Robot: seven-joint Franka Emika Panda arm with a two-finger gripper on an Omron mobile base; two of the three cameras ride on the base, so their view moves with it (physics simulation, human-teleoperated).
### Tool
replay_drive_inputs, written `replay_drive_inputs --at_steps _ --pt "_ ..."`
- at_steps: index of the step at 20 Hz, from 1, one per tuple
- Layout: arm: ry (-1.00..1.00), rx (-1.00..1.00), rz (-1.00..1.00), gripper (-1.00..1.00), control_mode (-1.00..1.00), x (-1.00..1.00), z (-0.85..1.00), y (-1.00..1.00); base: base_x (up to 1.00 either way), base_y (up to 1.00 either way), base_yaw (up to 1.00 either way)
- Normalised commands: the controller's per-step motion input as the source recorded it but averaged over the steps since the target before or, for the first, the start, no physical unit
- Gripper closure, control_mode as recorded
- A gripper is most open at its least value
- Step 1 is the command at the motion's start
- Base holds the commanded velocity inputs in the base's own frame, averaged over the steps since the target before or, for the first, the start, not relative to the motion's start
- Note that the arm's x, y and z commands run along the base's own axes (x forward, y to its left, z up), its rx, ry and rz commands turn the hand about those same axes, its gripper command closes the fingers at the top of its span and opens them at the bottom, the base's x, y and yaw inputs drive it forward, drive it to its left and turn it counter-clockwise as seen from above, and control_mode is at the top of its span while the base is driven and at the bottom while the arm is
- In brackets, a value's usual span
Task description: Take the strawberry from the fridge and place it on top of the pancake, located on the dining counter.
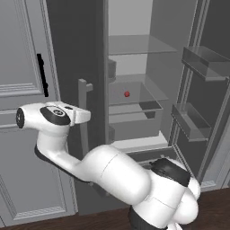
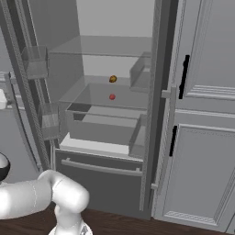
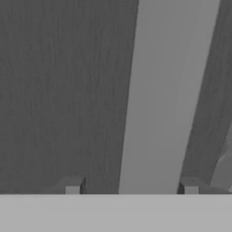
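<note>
Dark wood floor (image 1: 215, 206) along bottom, light grey panelled cabinets (image 1: 22, 90) with short black handles (image 1: 42, 75) beside fridge (image 1: 72, 54). Rendered kitchen, tall dark grey two-door fridge with both doors swung open.

Nearest: white arm bent low in left base view, hand reaching toward open fridge door at long vertical bar handle (image 1: 83, 114). Gripper (image 3: 131, 188) in hand view right up against that light grey bar handle (image 3: 163, 95); handle running between the two finger tips (image 3: 72, 188), one tip each side. Fingers parted wider than the bar, gap visible both sides, not clamping it. Dark grey door face behind handle.

Further in: open door (image 1: 211, 90) on far side with clear door bins (image 1: 204, 60), upper and lower. Fridge interior lit grey, glass shelves (image 1: 139, 45) stacked, clear drawer (image 2: 103, 121) below middle shelf, pull-out freezer drawer front (image 2: 98, 176) at bottom.

Strawberry (image 1: 126, 94) sitting on middle glass shelf, toward centre, well apart from gripper; same red berry (image 2: 112, 97) in right base view. Small orange-brown round item (image 2: 113, 79) higher and further back in right base view, near a clear bin on the open right door; cannot tell what it is.

Open door rail (image 2: 27, 92) running diagonally at left of right base view, bins (image 2: 36, 62) attached.
</note>
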Motion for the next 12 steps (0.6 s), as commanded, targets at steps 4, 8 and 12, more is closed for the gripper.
replay_drive_inputs --at_steps 4,8,12 --pt "0.00 0.00 0.00 -1.00 -1.00 0.03 -0.06 0.02 0.00 0.00 0.00" --pt "0.00 -0.02 -0.04 -1.00 -1.00 0.07 0.00 0.00 0.00 0.00 0.00" --pt "0.00 0.00 -0.14 -1.00 -1.00 -0.05 -0.05 0.18 0.00 0.00 0.00"
